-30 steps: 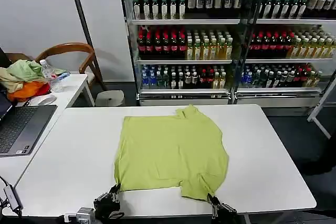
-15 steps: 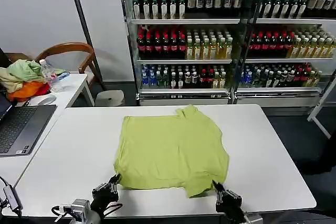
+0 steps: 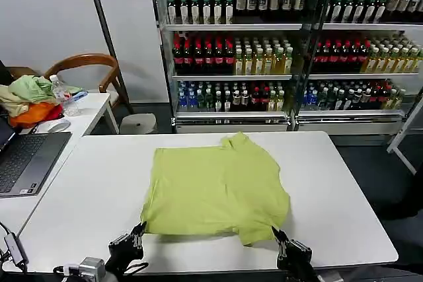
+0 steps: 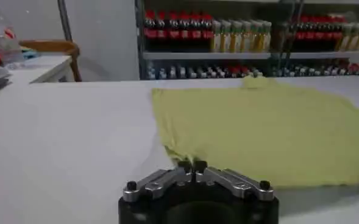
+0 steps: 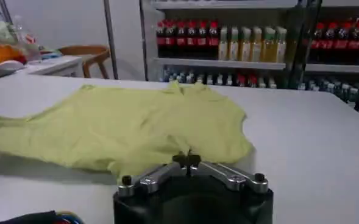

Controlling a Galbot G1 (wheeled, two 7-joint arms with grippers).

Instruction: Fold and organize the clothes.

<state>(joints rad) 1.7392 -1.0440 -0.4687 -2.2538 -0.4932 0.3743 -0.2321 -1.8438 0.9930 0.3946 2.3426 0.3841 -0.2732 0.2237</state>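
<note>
We find the left gripper (image 4: 192, 165) with its fingertips pressed together on a pinch of the T-shirt's (image 3: 215, 193) near hem corner, which is lifted slightly off the white table (image 3: 86, 196). The right gripper (image 5: 188, 161) likewise has its fingertips together at the opposite near corner, apparently pinching the cloth there. From both pairs of fingers the T-shirt lies directly ahead, spread flat on the table, collar toward the right. Its long axis runs from left hem to right collar. Each arm holds its own corner, neither nearer than the other. In our judgement, the coming fold carries the near side forward across that axis toward the far side.
</note>
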